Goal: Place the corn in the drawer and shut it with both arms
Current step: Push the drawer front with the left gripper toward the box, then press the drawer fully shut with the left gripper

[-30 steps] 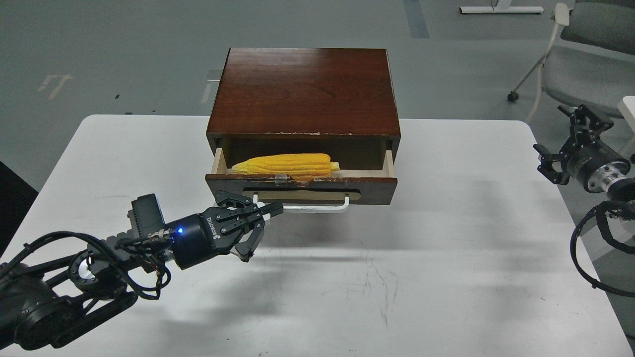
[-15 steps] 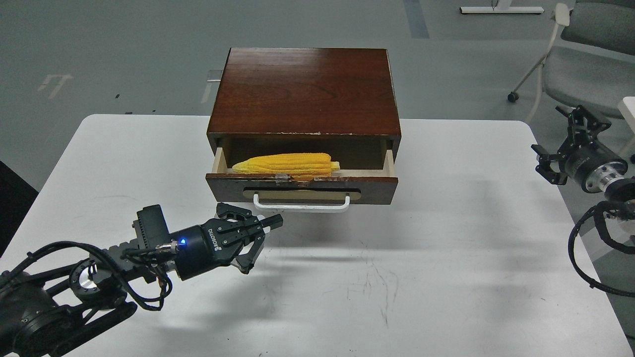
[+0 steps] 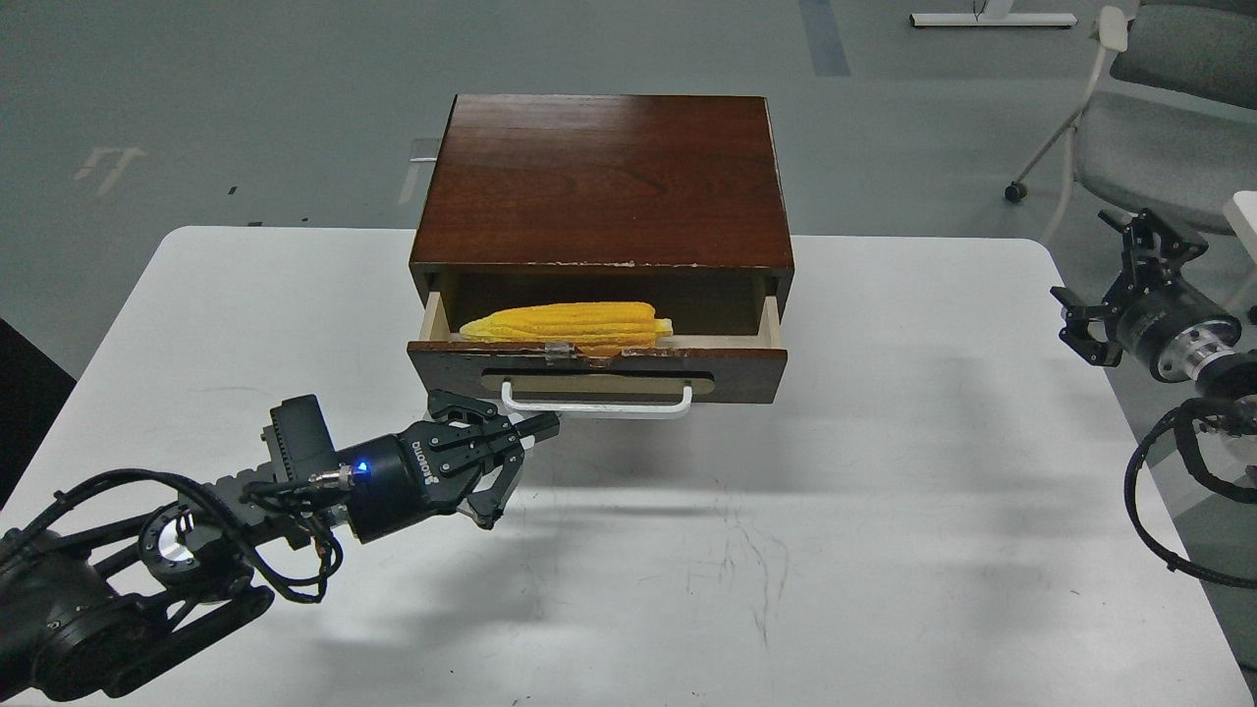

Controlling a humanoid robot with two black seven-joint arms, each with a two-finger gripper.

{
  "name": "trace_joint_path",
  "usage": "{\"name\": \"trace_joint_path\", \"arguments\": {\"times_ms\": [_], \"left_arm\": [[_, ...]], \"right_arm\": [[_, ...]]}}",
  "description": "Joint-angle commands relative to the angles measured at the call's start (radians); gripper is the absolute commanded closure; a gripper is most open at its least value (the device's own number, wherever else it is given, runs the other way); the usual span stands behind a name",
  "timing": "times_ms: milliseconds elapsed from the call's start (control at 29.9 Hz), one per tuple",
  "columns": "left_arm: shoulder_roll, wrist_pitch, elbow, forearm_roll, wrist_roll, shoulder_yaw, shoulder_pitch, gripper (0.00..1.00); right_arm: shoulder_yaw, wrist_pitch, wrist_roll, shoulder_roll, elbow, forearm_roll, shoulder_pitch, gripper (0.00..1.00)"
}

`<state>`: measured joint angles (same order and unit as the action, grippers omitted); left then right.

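1. The bright-yellow tapered corn cob (image 3: 565, 325) lies lengthwise in the dark brown wooden drawer (image 3: 597, 370), which stands pulled out from its cabinet on the white worktop (image 3: 835, 511)
2. The left pincer (image 3: 516, 462) hovers shut just near-left of the white bar handle (image 3: 595, 407), apparently not touching it
3. The right pincer (image 3: 1115, 285) hangs spread and empty past the worktop's right edge, well apart from the drawer
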<state>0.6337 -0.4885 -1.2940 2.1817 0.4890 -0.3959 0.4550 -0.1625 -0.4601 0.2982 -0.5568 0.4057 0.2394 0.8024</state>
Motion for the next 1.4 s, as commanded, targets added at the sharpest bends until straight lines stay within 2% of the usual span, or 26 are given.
{"name": "trace_joint_path", "arguments": {"times_ms": [0, 568, 1371], "left_arm": [[-0.032, 0.000, 0.015, 0.000, 0.000, -0.041, 0.007, 1.00], [-0.123, 0.000, 0.156, 0.000, 0.000, -0.049, 0.062, 1.00], [-0.175, 0.000, 0.269, 0.000, 0.000, -0.052, 0.109, 1.00]], "right_arm": [[0.000, 0.001, 0.001, 0.000, -0.001, 0.000, 0.000, 0.04], [0.000, -0.002, 0.001, 0.000, -0.018, 0.000, 0.001, 0.04], [0.000, -0.006, -0.001, 0.001, -0.035, 0.000, 0.000, 0.04]]}}
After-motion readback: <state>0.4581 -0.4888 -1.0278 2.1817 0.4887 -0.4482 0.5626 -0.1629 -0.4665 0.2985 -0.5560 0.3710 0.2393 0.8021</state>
